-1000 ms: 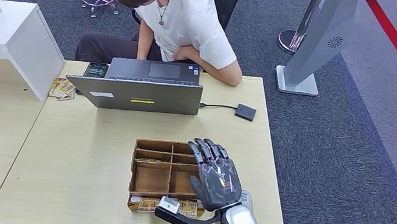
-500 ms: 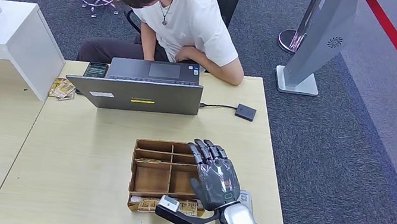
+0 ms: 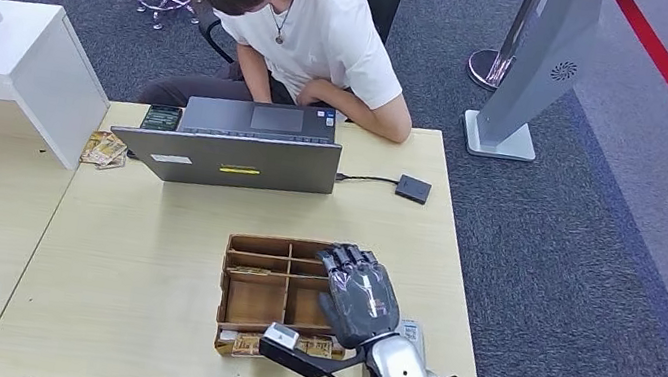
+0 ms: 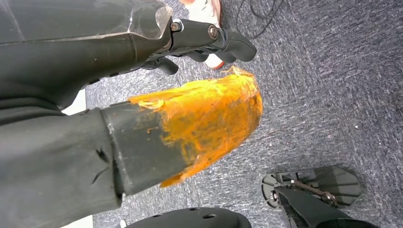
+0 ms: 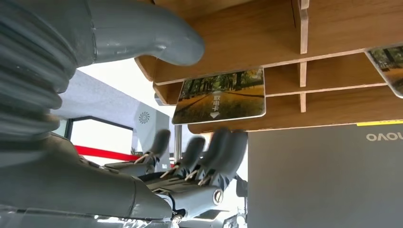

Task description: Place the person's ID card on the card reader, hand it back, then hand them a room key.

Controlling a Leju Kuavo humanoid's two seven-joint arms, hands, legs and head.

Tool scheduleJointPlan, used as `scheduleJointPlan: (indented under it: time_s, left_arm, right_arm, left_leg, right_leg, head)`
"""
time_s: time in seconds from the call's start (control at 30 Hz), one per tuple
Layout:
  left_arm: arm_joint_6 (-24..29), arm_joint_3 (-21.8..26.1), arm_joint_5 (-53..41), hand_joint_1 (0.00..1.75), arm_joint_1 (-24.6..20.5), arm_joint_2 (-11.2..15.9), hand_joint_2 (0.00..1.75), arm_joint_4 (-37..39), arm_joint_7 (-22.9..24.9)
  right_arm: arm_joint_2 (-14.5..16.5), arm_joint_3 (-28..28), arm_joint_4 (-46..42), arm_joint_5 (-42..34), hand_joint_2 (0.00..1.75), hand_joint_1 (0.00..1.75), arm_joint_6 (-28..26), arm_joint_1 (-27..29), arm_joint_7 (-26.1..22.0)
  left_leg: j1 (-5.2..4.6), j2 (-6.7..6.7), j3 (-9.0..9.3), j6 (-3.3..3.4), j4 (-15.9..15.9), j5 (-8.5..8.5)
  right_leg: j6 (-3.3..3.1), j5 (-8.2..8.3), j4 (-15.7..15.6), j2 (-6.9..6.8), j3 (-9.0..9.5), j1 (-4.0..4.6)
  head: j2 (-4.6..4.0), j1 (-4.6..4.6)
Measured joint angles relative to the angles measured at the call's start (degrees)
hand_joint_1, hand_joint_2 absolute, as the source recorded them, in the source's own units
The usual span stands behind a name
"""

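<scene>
While one person (image 3: 310, 28) in a white shirt leans over one grey laptop (image 3: 231, 142) at the far edge of the pale wooden table (image 3: 137, 259), the right hand (image 3: 359, 294) hangs over the right side of the one wooden organiser tray (image 3: 258, 288), palm down, its dark fingers (image 5: 223, 152) slightly apart and curved, holding nothing. The tray is a shallow rectangular box of brown wood, split by thin partitions into several compartments. From the right wrist view, one room key card (image 5: 219, 96) with a printed tree-lined path lies in a compartment just beyond the fingertips, and the corner of a second card (image 5: 387, 69) shows in a neighbouring compartment; whether the fingers touch either card cannot be told. More printed cards (image 3: 250, 343) lie in the compartment along the tray's near edge. One small black square card reader (image 3: 413, 189) sits on the table to the laptop's right, joined to it by a thin cable, well apart from the tray. One phone (image 3: 162, 117) lies at the laptop's left. In the left wrist view, the left hand (image 4: 142, 95) hangs above grey carpet, its thumb tip coated in rough orange material, dark fingers (image 4: 214, 40) bent inward on nothing.
</scene>
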Motion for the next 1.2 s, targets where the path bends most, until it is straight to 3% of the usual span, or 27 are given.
scheduleJointPlan:
  time_s: [0.43, 0.6, 0.73, 1.2]
  left_arm:
    - [-0.09, -0.04, -0.09, 0.0, 0.0, 0.0, 0.0, 0.0, 0.02]
    - [-0.09, -0.04, -0.09, 0.0, 0.0, 0.0, 0.0, 0.0, 0.04]
    - [-0.1, -0.09, -0.15, 0.0, 0.0, 0.0, 0.0, 0.0, 0.29]
    - [-0.13, -0.22, 0.26, 0.0, 0.01, 0.0, 0.0, 0.0, 0.52]
  right_arm:
    - [0.3, 0.31, 0.61, -0.15, 1.75, 0.93, -0.07, -0.54, 0.2]
    - [0.31, 0.34, 0.61, -0.15, 1.75, 1.47, -0.07, -0.63, 0.22]
    - [0.36, 0.36, 0.61, -0.15, 1.75, 1.69, -0.09, -0.68, 0.3]
    - [0.44, 0.72, -3.2, 0.25, 1.75, 1.75, -2.18, -0.04, 0.18]
  left_leg:
    - [0.0, 0.0, 0.0, 0.0, 0.0, 0.0]
    - [0.0, 0.0, 0.0, 0.0, 0.0, 0.0]
    - [0.0, 0.0, 0.0, 0.0, 0.0, 0.0]
    - [0.0, 0.0, 0.0, 0.0, 0.0, 0.0]
  right_leg:
    - [0.0, 0.0, 0.0, 0.0, 0.0, 0.0]
    - [0.0, 0.0, 0.0, 0.0, 0.0, 0.0]
    - [0.0, 0.0, 0.0, 0.0, 0.0, 0.0]
    - [0.0, 0.0, 0.0, 0.01, -0.02, 0.0]
  head:
    - [0.0, 0.0]
    - [0.0, 0.0]
    - [0.0, 0.0]
    - [0.0, 0.0]
